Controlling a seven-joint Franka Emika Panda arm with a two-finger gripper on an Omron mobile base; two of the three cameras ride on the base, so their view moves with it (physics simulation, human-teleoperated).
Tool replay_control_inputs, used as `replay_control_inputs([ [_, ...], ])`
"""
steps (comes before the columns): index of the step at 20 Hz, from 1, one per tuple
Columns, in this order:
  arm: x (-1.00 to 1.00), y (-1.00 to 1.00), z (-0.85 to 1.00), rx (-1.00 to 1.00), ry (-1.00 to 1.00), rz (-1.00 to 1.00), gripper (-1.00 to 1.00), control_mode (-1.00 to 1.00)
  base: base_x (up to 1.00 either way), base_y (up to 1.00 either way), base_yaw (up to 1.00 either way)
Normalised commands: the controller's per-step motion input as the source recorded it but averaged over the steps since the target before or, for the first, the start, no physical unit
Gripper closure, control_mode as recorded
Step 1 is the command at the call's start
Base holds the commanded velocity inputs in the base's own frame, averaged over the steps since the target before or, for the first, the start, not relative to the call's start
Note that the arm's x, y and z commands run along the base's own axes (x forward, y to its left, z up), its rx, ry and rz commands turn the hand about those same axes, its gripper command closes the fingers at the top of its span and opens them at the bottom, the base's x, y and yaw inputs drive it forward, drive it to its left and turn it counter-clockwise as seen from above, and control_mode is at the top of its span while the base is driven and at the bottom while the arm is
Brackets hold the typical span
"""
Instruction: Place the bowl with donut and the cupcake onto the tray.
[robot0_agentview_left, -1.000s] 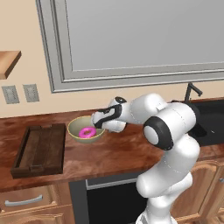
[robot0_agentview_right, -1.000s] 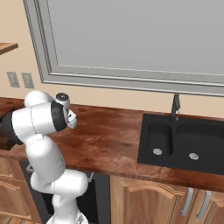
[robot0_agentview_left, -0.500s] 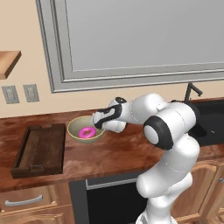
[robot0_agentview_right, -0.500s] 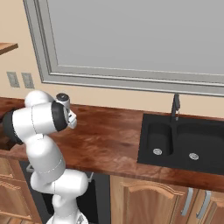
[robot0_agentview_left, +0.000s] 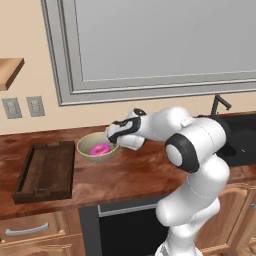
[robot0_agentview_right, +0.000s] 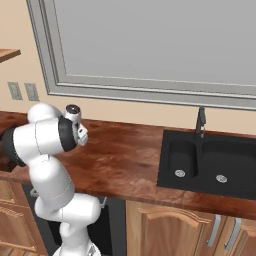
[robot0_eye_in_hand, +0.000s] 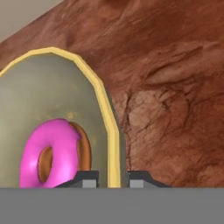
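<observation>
— Where's the bowl (robot0_agentview_left: 96, 148)?
— On the mottled brown wooden counter (robot0_agentview_left: 130, 175), just right of the dark slatted tray (robot0_agentview_left: 46, 171). Round, shallow, olive with a yellow rim; glossy pink ring donut (robot0_agentview_left: 99, 149) lying flat inside.
— Gripper (robot0_eye_in_hand: 111, 179)?
— Clamped on the bowl's rim, one fingertip (robot0_eye_in_hand: 87, 180) inside, one outside.
— Tray's long axis?
— Running front to back on the counter.

The reddish-brown wooden counter (robot0_agentview_left: 125, 175) carries the tray (robot0_agentview_left: 46, 171) at its left and the bowl (robot0_agentview_left: 95, 146) just right of it, apart.
</observation>
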Motion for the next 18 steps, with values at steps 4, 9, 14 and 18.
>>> replay_control_inputs([
  [4,0.0,0.0,0.48,0.03,-0.03,0.0,1.0,-1.0,0.0,0.0,0.0],
  [9,0.0,0.0,0.49,0.03,-0.07,-0.02,1.0,-1.0,0.0,0.0,0.0],
  [14,0.0,0.05,0.5,0.09,-0.02,-0.01,1.0,-1.0,0.0,0.0,0.0],
  [18,0.0,0.06,0.25,0.14,0.0,0.0,1.0,-1.0,0.0,0.0,0.0],
])
